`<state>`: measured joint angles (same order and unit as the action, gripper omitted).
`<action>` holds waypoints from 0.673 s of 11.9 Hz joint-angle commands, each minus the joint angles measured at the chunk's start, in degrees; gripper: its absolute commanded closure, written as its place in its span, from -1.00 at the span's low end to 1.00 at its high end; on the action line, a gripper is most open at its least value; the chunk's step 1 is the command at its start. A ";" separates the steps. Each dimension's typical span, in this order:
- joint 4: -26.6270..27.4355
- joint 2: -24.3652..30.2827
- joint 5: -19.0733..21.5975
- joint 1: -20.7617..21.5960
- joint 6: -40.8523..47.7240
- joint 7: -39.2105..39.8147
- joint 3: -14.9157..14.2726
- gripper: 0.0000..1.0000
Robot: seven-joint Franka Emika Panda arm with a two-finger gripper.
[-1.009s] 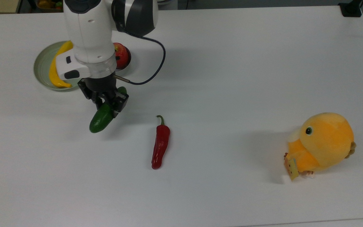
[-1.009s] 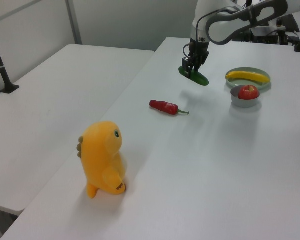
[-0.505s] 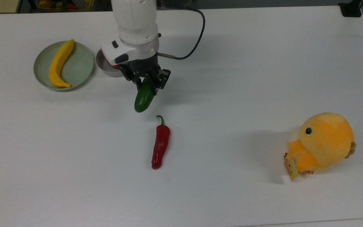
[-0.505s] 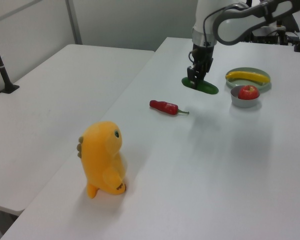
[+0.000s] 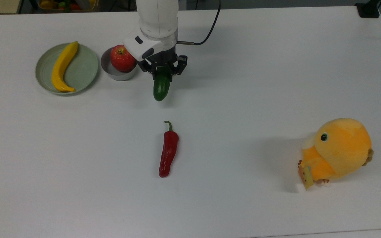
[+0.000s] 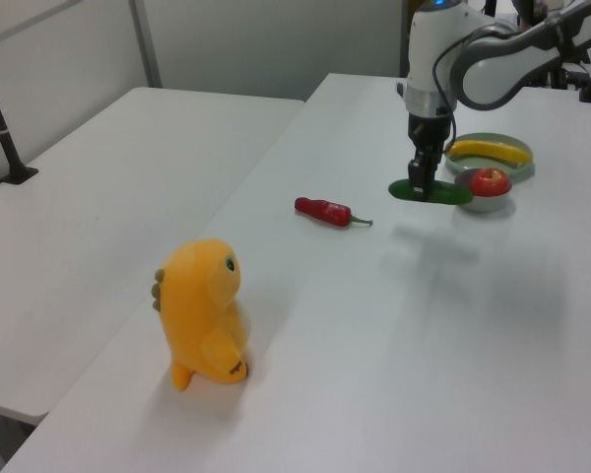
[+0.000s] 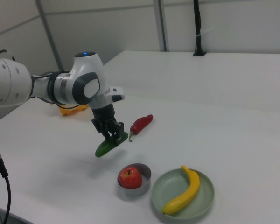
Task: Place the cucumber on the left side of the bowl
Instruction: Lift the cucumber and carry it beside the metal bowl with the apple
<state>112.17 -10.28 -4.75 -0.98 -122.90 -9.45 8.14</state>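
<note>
One apple (image 5: 122, 58) in bowl (image 5: 110, 72), banana (image 5: 63, 66) on plate (image 5: 85, 69), gripper (image 5: 162, 73) clamping cucumber (image 5: 161, 87).

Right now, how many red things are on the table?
2. A round red apple sits in the small grey metal bowl beside the pale green plate. A long red chili pepper lies alone mid-table. None seem hidden.

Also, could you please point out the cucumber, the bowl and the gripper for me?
cucumber (image 5: 161, 88): top view, middle of its exposed green body.
bowl (image 5: 108, 71): top view, grey rim beside the apple.
gripper (image 5: 163, 70): top view, midway between its fingertips.
</note>
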 commanded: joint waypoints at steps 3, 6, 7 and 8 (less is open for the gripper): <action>3.84 1.05 -3.77 -0.16 5.64 7.68 -0.23 0.65; 5.17 0.96 -6.06 -1.65 6.45 11.11 -0.41 0.65; 5.17 0.88 -6.23 -2.09 6.45 12.08 -0.76 0.65; 4.99 0.61 -6.24 -2.27 6.36 12.52 -0.85 0.29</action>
<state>116.50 -10.38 -10.31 -2.62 -117.21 0.40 7.92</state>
